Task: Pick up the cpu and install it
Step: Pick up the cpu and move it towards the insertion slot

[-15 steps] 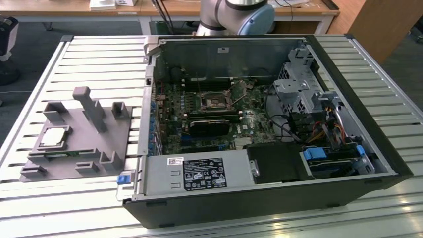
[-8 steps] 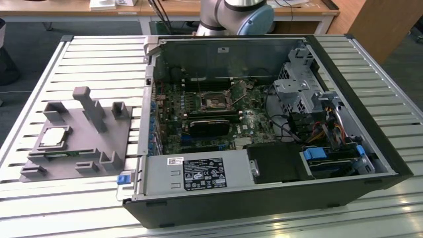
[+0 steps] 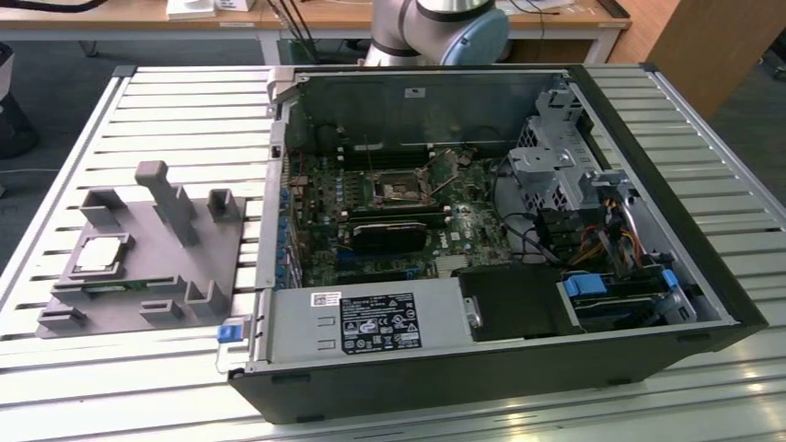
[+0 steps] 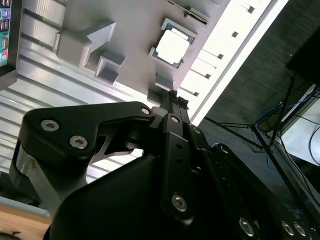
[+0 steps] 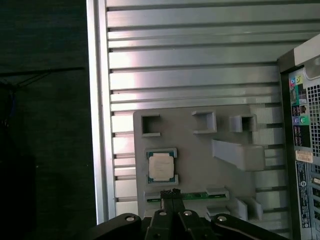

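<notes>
You're at the pick-up step: the cpu (image 3: 101,253) lies untouched in the grey tray (image 3: 147,267) at the exterior view's left. Your pincer (image 5: 170,192) hangs above the tray, closed and empty; I'd judge the grasp calls for opening and centring over it

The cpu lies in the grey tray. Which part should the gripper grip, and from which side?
Probably two opposite edges of its pale rim, coming straight down from above. The cpu lies flat, metal top up, seated in the grey tray with raised corner pieces around it, so a sideways approach looks blocked; the gaps between those pieces seem to leave its edges free.
</notes>
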Controlling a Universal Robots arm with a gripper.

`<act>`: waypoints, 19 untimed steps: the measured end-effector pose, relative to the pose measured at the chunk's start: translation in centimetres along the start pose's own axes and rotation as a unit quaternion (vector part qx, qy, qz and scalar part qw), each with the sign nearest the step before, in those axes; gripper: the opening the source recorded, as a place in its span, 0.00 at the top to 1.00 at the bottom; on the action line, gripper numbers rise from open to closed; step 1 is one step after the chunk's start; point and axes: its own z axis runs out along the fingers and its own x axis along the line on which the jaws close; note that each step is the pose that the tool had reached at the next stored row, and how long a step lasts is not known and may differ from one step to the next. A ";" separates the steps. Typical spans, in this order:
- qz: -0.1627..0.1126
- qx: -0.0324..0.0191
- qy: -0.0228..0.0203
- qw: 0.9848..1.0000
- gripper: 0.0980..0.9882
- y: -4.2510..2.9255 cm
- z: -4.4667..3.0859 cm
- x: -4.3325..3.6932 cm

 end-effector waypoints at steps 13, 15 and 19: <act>0.000 -0.006 0.000 1.000 0.99 -0.89 2.16 0.01; 0.000 -0.006 0.002 1.000 0.92 -1.00 2.49 -0.01; 0.000 -0.005 0.007 1.000 0.78 -1.15 3.19 -0.17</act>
